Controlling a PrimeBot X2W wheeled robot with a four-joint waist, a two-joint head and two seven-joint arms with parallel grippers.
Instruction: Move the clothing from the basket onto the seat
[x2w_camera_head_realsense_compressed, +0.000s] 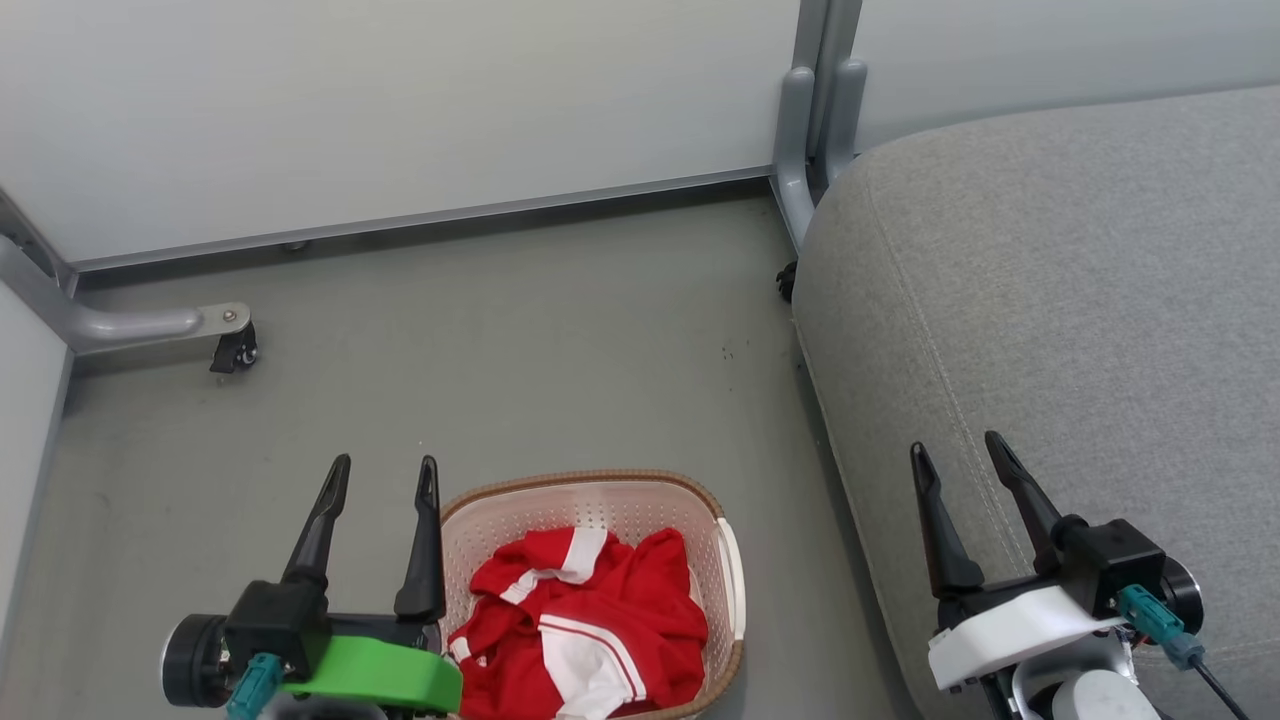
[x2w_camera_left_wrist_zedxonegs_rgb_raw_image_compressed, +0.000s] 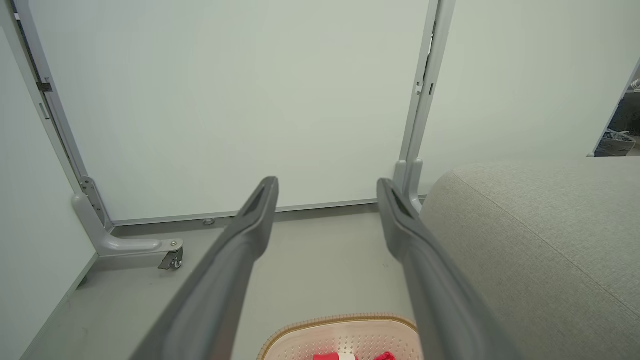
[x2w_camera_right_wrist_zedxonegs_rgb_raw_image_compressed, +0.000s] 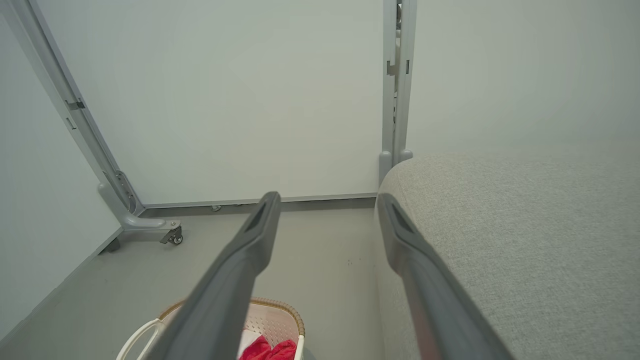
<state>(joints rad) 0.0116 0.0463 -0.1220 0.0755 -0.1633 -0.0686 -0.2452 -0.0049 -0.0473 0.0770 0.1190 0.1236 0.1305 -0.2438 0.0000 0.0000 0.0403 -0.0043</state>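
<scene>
Crumpled red clothing (x2w_camera_head_realsense_compressed: 590, 620), white-striped, in perforated cream basket (x2w_camera_head_realsense_compressed: 600, 505), lower centre, just right of left fingers (x2w_camera_head_realsense_compressed: 424, 540). Right fingers (x2w_camera_head_realsense_compressed: 938, 530) over grey woven seat (x2w_camera_head_realsense_compressed: 1080, 300). Both pairs spread wide, empty.

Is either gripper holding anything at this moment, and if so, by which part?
Nothing is held. The left gripper is open beside the basket, and the right gripper is open by the seat. The clothing lies untouched in the basket.
</scene>
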